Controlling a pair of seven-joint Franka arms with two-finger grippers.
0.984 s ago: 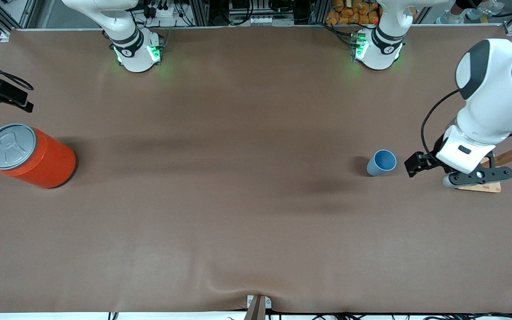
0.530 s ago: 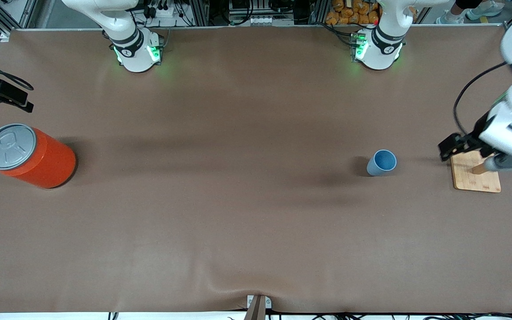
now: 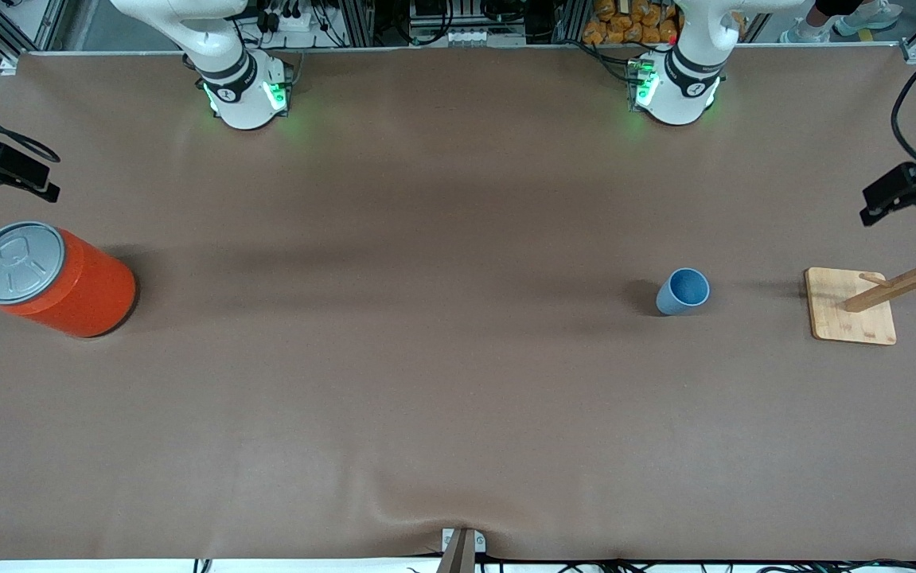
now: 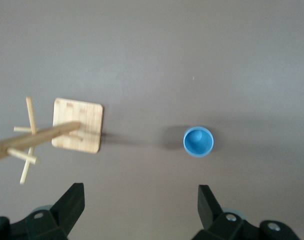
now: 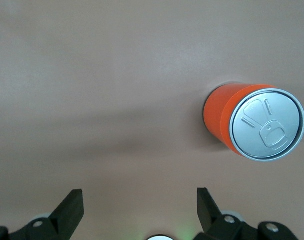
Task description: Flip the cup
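**Cup upright and free, flip apparently done**

Stands mouth-up on the table: the cup (image 3: 682, 291), darker blue inside showing from above, toward the left arm's end, a clear gap away from the wooden peg stand (image 3: 851, 306). Judged from this alone: if the goal is an upright cup, nothing left but to clear away; if mouth-down is wanted, everything left. No contact with either arm.

Left gripper (image 4: 138, 210): fingers spread wide, empty, high over the table's edge at the left arm's end, well apart from the cup, with cup and stand both visible beyond its fingertips in the left wrist view.

Right gripper (image 5: 138, 210): equally spread, empty, waiting up over the right arm's end, near the orange can (image 3: 56, 280), well apart from the cup.
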